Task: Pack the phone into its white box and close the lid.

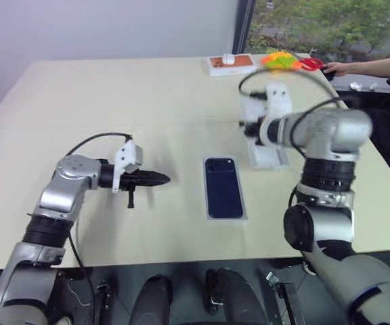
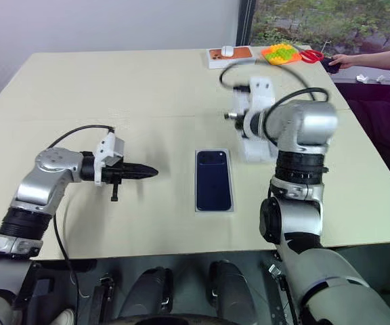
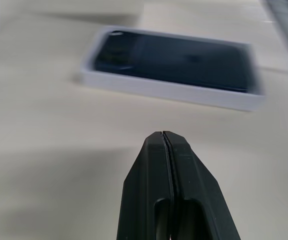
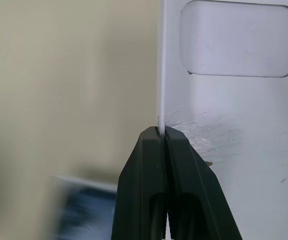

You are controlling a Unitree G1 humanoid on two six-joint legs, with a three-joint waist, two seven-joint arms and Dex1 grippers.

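the right gripper is pinched on the thin edge of a white piece with a rounded oval recess, held up off the table just beyond and to the right of the phone. whether this piece is the lid itself or an inner tray is hard to say: the recess suggests a tray, and no other loose white shell can be made out near the phone. the left gripper has its fingers pressed together on nothing, and hangs just above the table a little to the left of the phone, pointing toward it. the phone lies flat, dark and glossy, with its lenses at the end away from the robot, and it already sits inside the white box, whose pale rim frames it on all sides. so the first half of the job looks done: the phone is packed. what remains, as i judge it, is the closing; the box is open on top, and the held white piece has yet to be brought over the phone, squared with the rim and pressed down. well beyond the phone, at the far edge of the table, stand an orange-topped white box and some bright toys, with a person's hand resting beside them.
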